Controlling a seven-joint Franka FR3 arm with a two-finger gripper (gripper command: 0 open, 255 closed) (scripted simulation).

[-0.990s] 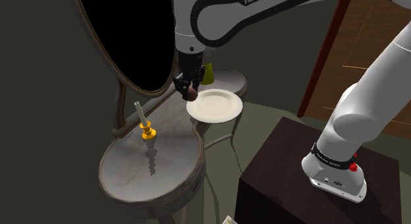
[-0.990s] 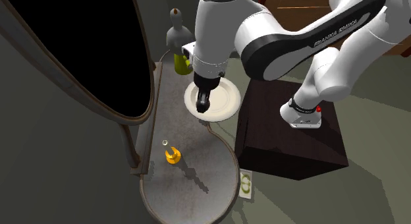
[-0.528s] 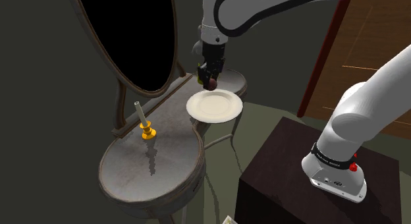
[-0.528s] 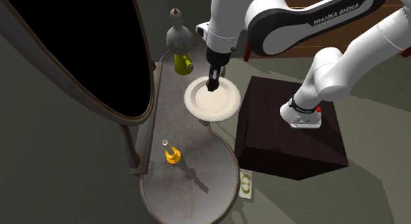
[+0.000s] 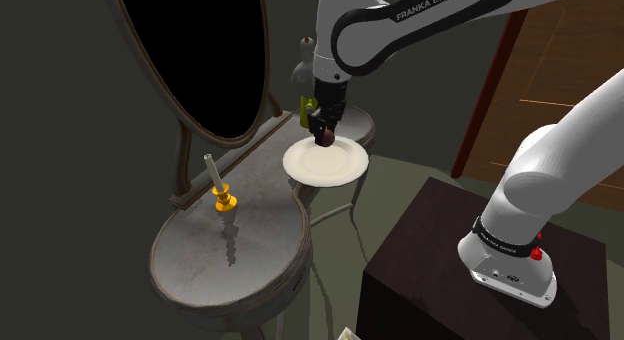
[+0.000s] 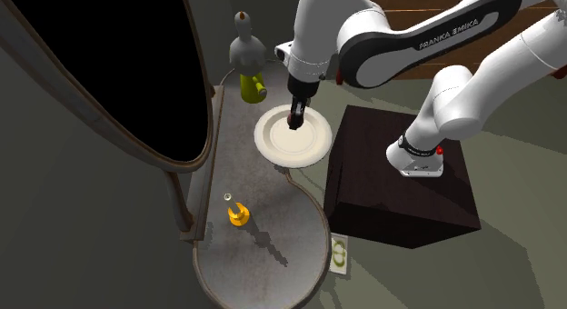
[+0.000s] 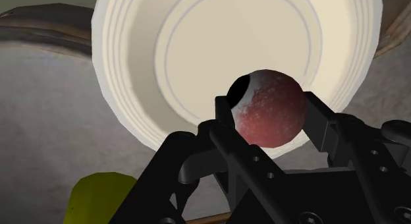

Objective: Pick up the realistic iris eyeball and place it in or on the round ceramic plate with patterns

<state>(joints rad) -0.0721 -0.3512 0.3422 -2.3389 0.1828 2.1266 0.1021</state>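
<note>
The eyeball is a dark red ball with a black pupil, clasped between my black fingers. My gripper is shut on it and hangs just above the far part of the cream round plate. In the second exterior view the gripper and the eyeball sit over the plate. In the wrist view the plate lies directly below the ball, which is held clear of it.
The plate rests on a grey dressing table with a tall oval mirror showing black. A candle in a yellow holder stands on the nearer part. A yellow-green bottle is beside the plate. My dark stand is close by.
The arm carried the eyeball from the plate's mirror-side edge to above its far part and lowered it slightly. The grip has stayed shut.
</note>
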